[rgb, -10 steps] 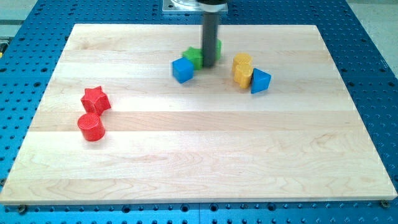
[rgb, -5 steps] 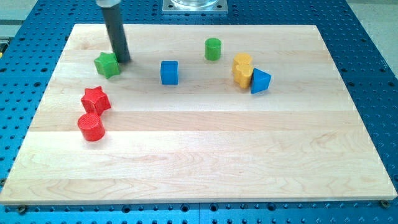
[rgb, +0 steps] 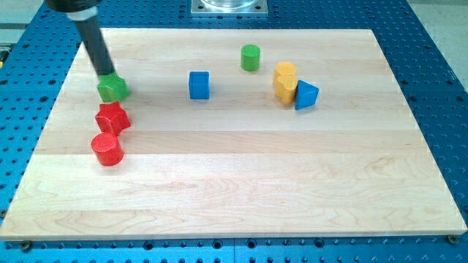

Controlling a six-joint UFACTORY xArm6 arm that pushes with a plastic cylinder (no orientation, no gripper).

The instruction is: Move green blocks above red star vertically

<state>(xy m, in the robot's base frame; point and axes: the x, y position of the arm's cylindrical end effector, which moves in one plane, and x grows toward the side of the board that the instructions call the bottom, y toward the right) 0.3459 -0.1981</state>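
A pale wooden board [rgb: 241,183] lies on a blue perforated table [rgb: 439,66]. Near the board's left edge, my tip [rgb: 107,74] touches the top side of the green star-shaped block [rgb: 112,88]; the rod holds nothing and slants up toward the view's top left. That green block sits just above the red star [rgb: 112,117], close to it or touching, with the red cylinder [rgb: 107,149] just below the star. The green cylinder [rgb: 250,57] stands well apart, near the board's top centre, far to the right of my tip. Between them rests the blue cube [rgb: 198,85].
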